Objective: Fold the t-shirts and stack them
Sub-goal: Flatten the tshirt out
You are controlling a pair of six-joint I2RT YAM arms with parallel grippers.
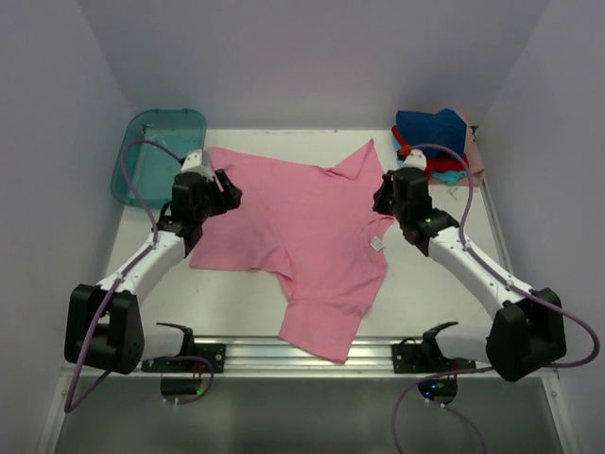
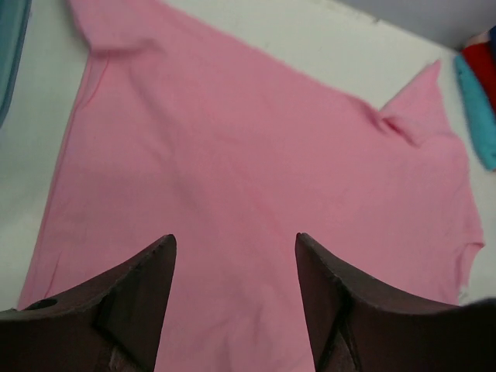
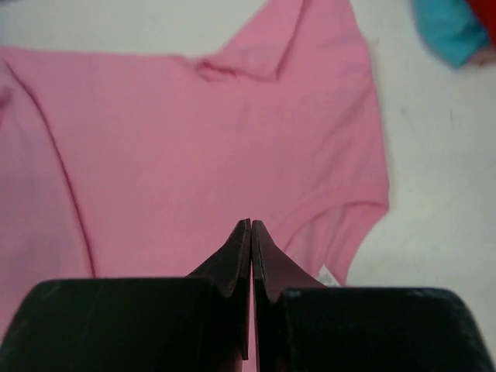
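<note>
Your spread t-shirt (image 1: 293,227) lies on the tabletop (image 1: 232,303) between left gripper (image 1: 229,193) and right gripper (image 1: 380,199); tub (image 1: 156,151) beyond the left gripper, piled t-shirts (image 1: 433,140) beyond the right.

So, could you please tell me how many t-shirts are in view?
5. The pink cloth t-shirt lies spread centrally; heaped in the far-right corner are the navy blue t-shirt on top, the red t-shirt, the teal t-shirt and the pale peach t-shirt. More may be hidden there.
</note>
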